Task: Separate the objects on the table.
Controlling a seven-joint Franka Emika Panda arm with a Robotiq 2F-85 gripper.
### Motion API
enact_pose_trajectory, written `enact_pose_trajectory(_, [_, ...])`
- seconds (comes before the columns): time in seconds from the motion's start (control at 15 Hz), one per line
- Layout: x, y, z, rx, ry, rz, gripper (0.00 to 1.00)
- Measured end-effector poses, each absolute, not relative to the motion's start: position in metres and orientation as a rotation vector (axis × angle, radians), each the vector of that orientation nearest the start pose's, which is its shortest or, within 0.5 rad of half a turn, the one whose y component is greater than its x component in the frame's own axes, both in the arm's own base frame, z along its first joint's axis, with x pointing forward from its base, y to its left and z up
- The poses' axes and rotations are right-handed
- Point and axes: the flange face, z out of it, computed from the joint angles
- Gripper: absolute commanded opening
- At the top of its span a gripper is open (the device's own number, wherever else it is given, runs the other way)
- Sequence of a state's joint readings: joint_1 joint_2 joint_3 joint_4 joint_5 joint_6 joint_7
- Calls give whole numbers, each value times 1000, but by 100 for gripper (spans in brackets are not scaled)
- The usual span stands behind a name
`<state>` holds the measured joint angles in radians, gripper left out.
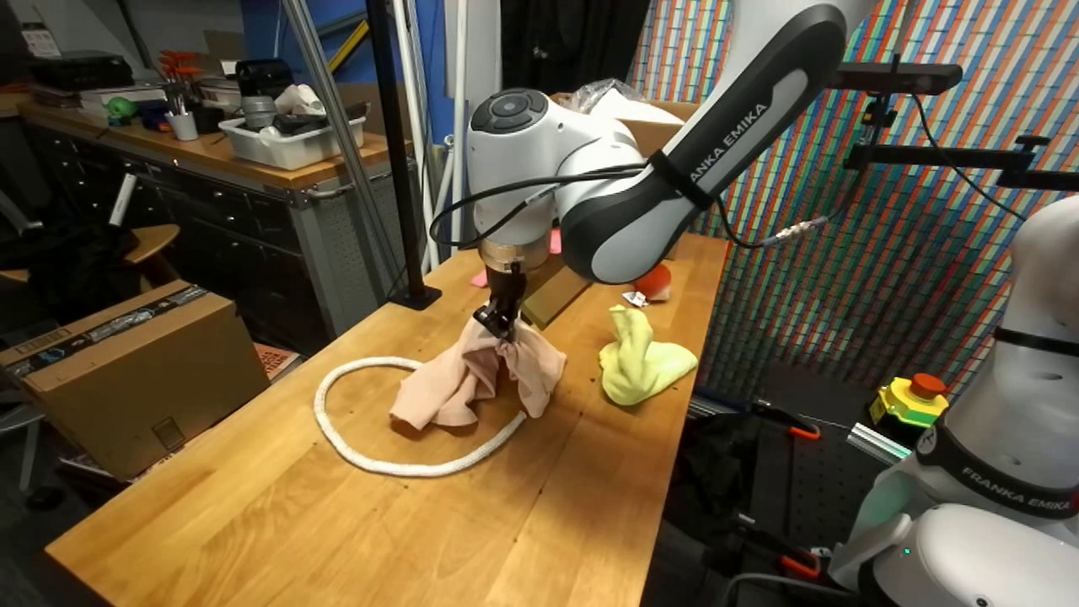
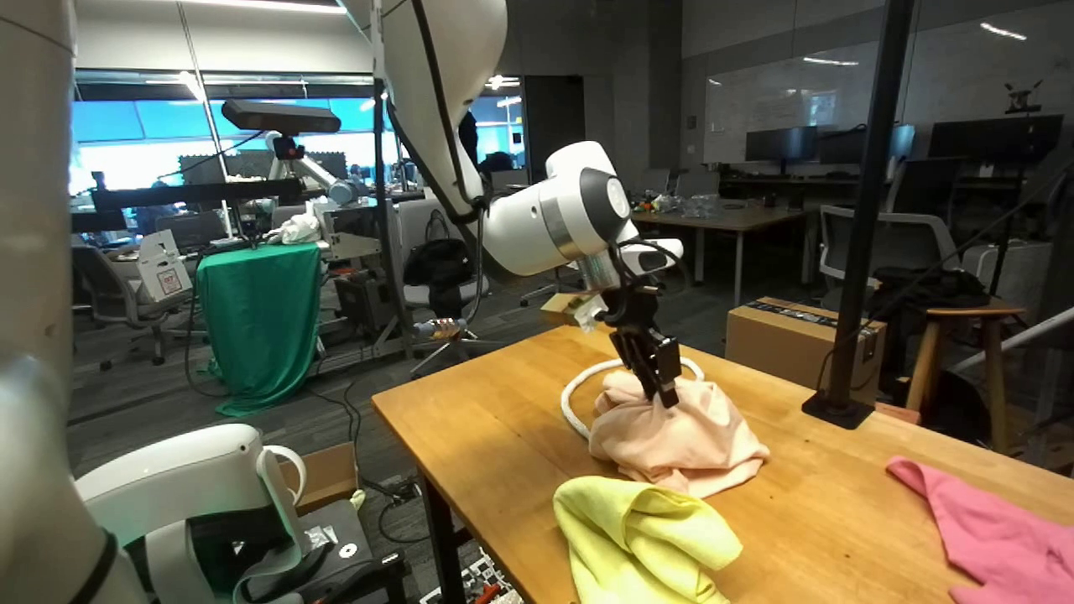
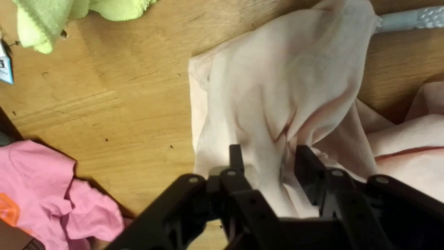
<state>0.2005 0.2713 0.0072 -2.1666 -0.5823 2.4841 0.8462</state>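
Observation:
A crumpled peach cloth (image 1: 447, 392) lies on the wooden table, and it shows in an exterior view (image 2: 692, 440) and the wrist view (image 3: 277, 69). A white rope (image 1: 379, 466) curves out from under it; part of the rope is hidden by the cloth. A yellow cloth (image 1: 642, 364) lies apart from them, also in an exterior view (image 2: 642, 537). A pink cloth (image 2: 998, 528) lies farther along the table, also in the wrist view (image 3: 45, 187). My gripper (image 3: 267, 152) points down onto the peach cloth, fingers apart, with cloth folds between and beneath them.
A brownish board (image 1: 556, 297), a red round object (image 1: 653, 280) and a small silver wrapper (image 1: 636, 298) are on the table behind the gripper. A black post (image 2: 839, 411) stands at the table's edge. A cardboard box (image 1: 143, 379) is beside the table.

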Motion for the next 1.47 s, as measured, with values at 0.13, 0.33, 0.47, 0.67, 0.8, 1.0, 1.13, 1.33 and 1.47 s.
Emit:
enact_pose_trajectory(0.13, [554,123,281,-3394,304,-398,91])
enact_pose_trajectory(0.33, [553,130,298,-3391,296,-431,100])
enact_pose_trajectory(0.47, [551,136,310,-3383,283,-461,100])
enact_pose_trajectory(0.67, [550,146,320,-3363,249,-502,100])
enact_pose_trajectory(0.8, [551,154,324,-3329,220,-544,100])
enact_pose_trajectory(1.0, [554,169,330,-3232,172,-629,100])
enact_pose_trajectory(1.13, [556,179,332,-3161,132,-664,100])
enact_pose_trajectory(1.33, [559,192,324,-3084,69,-654,100])
enact_pose_trajectory(1.47, [559,201,313,-3050,24,-606,100])
